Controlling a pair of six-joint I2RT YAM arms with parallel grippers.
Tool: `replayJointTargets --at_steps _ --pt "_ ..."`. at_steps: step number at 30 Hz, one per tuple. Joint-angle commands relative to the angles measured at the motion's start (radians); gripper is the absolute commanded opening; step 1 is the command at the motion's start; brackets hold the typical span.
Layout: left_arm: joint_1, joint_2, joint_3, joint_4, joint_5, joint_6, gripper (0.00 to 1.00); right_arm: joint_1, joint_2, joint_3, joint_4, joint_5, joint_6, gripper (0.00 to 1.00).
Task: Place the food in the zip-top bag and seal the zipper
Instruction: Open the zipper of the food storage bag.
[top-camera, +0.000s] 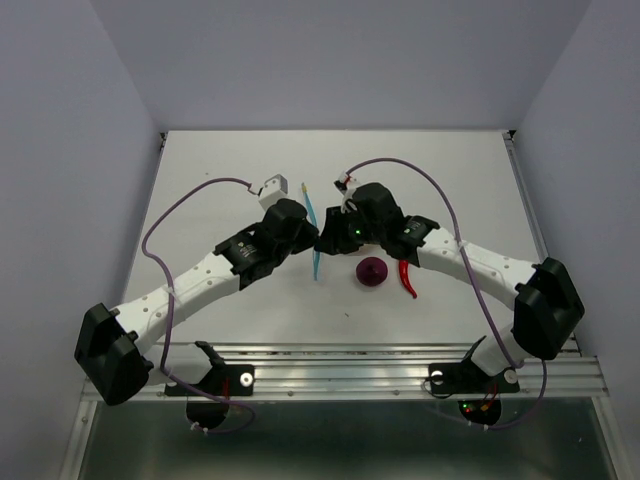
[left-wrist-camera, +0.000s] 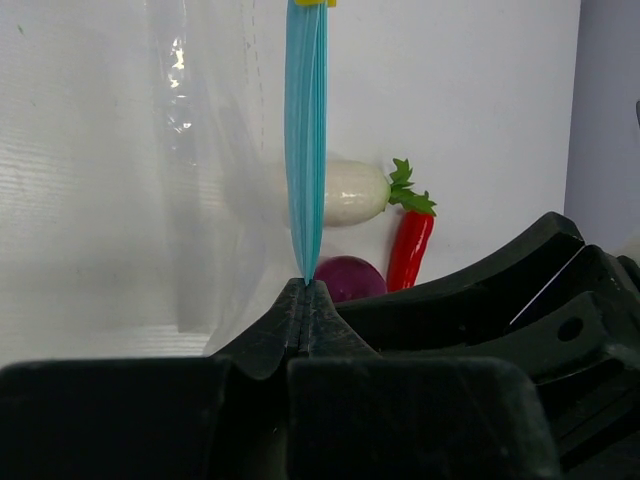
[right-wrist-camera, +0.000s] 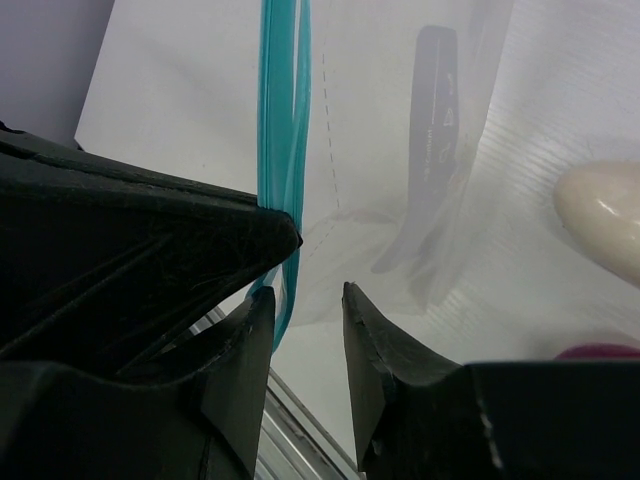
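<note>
Left jaws: clenched flat on the zipper (left-wrist-camera: 305, 150), pinching it where the tips meet, no gap between them. Right jaws: released, with a clear gap between the two fingers (right-wrist-camera: 375, 340). The teal strip runs down just inside one finger, and I cannot tell whether it touches. That side grips nothing. Both pairs stand at about the same stretch of the strip, mid-bench (top-camera: 200, 180).

Zipper: thin blue-teal band, straight. I cannot tell whether its tracks are pressed shut.

Zip-top bag (left-wrist-camera: 150, 200): clear, glossy film spreading from the strip to one side, with a crease catching light.

Food: all three pieces lie on the bench outside the bag, beyond the strip.
- Radish (left-wrist-camera: 345, 192): white, leaves pointing toward the chili (left-wrist-camera: 410, 250). The right arm hides it in the top view.
- Chili: red, its top at the radish leaves.
- Onion (left-wrist-camera: 350, 275): dark purple, nearest my left jaws.
</note>
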Motion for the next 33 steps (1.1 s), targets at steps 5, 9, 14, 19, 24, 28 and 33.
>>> replayJointTargets --at_steps 5,9,14,19,24,28,33 --pt "-0.003 -0.037 -0.021 0.043 -0.004 -0.032 0.0 0.016 0.007 0.045 0.067 0.01 0.025 0.3" --pt "-0.004 -0.034 -0.023 0.043 -0.004 -0.039 0.0 0.016 0.013 0.048 0.076 -0.01 0.032 0.06" --pt "-0.006 -0.032 -0.008 -0.002 -0.016 -0.019 0.0 0.016 -0.015 0.023 0.073 0.09 0.042 0.01" --pt "-0.006 -0.037 0.025 -0.049 -0.03 0.027 0.35 0.016 -0.047 0.017 0.03 0.187 0.026 0.01" --pt "-0.006 -0.06 0.023 -0.061 -0.015 0.063 0.7 0.016 -0.041 0.025 0.018 0.187 0.02 0.01" --pt "-0.006 -0.078 0.005 -0.047 -0.012 0.088 0.75 0.016 -0.032 0.04 0.009 0.188 0.019 0.01" --pt "-0.006 -0.065 0.005 -0.045 0.008 0.128 0.74 0.016 -0.036 0.045 0.007 0.178 0.014 0.01"
